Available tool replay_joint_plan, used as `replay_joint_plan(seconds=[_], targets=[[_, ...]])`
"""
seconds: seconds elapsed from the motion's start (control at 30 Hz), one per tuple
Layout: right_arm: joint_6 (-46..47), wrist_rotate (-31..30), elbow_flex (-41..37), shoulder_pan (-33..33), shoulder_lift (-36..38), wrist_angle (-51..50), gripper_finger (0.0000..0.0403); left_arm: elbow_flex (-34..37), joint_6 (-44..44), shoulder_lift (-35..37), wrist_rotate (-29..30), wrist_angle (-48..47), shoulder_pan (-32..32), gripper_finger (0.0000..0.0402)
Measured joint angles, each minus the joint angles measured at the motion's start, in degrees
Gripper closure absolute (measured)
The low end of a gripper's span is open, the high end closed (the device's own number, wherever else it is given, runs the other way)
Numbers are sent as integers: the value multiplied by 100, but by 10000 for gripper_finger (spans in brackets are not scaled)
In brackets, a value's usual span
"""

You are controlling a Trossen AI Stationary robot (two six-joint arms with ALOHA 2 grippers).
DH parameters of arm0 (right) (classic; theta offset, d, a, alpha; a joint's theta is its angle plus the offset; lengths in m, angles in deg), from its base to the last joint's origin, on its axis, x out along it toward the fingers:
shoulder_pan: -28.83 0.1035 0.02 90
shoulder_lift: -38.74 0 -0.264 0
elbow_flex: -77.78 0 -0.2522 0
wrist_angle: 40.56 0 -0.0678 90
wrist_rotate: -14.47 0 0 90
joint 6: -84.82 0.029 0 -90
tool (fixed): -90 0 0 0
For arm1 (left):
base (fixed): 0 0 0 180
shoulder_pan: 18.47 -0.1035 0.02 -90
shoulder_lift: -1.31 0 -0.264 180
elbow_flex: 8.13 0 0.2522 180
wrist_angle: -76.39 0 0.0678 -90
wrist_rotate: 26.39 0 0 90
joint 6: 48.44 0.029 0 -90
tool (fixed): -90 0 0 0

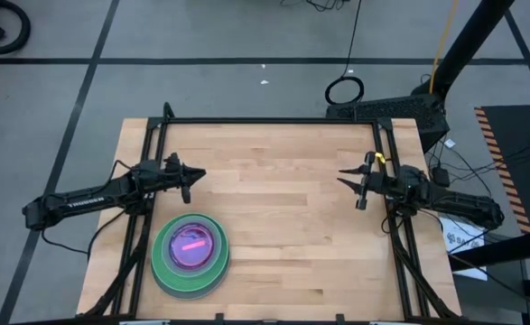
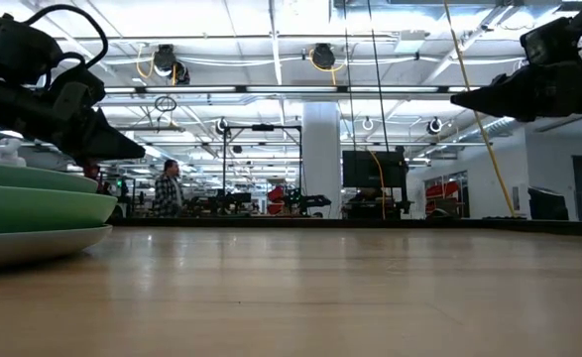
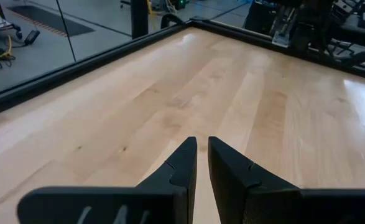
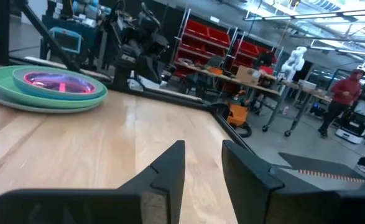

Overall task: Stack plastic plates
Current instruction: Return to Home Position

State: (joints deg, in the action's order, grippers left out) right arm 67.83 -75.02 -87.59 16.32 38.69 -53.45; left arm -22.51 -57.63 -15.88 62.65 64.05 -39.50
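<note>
The plastic plates (image 1: 190, 253) stand in one stack near the table's front left. A large grey plate is at the bottom, a green one on it, then smaller teal and pink ones on top. The stack also shows in the low view (image 2: 33, 208) and the right wrist view (image 4: 45, 87). My left gripper (image 1: 201, 174) hovers behind the stack, its fingers (image 3: 202, 149) a narrow gap apart, with nothing between them. My right gripper (image 1: 341, 176) hovers at the table's right side, open (image 4: 204, 152) and holding nothing. Both point level toward the table's middle.
A black frame rail (image 1: 274, 120) runs along the far edge and down both sides of the wooden table (image 1: 283, 226). The middle and right of the tabletop are bare wood. People stand in the room beyond (image 2: 168, 188).
</note>
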Motion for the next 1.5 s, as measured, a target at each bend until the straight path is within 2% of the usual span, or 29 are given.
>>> replay_joint_plan(seconds=[0.4,0.53,0.77,1.5], targets=[[173,-15,0,26,2,-10,303,0,-2,0,-5,3,0,355],[-411,-32,0,26,2,-7,303,0,-2,0,-6,3,0,355],[177,86,0,26,-2,85,303,0,-4,0,-26,5,1,355],[132,105,0,25,-11,91,303,0,-4,0,-28,5,0,355]])
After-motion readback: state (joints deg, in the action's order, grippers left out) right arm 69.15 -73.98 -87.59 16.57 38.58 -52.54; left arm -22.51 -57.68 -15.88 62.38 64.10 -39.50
